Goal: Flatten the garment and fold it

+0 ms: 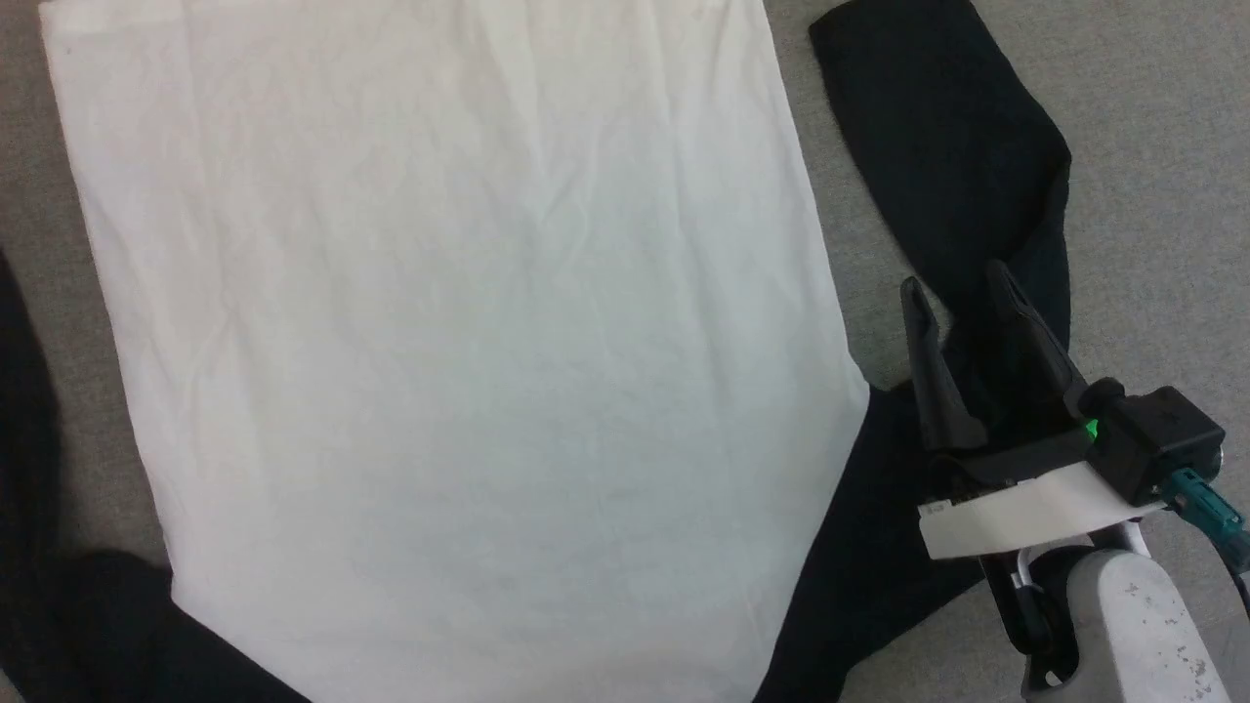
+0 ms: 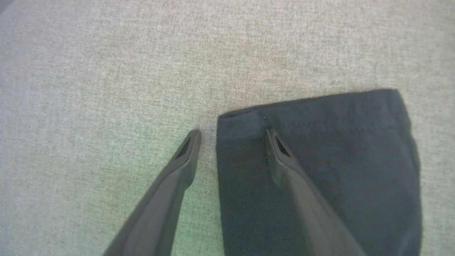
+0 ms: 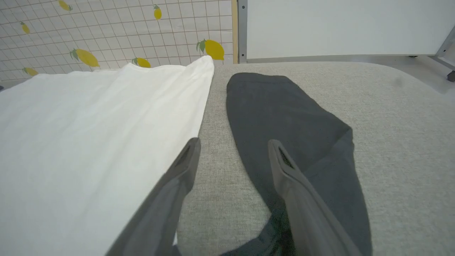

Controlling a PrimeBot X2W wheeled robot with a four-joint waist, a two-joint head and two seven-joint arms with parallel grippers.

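The garment lies spread on a grey surface, its white body flat and wide. The black right sleeve runs alongside the body and bends partway down. My right gripper hovers open over that sleeve. In the right wrist view the right gripper has one finger above the sleeve and the other above the grey gap beside the white body. A strip of the left sleeve shows at the head view's left edge. My left gripper is open, straddling the side edge of a black cuff.
The grey fabric surface extends to the right of the sleeve. At its far edge stand a lemon-patterned tiled wall and a white panel in a metal frame.
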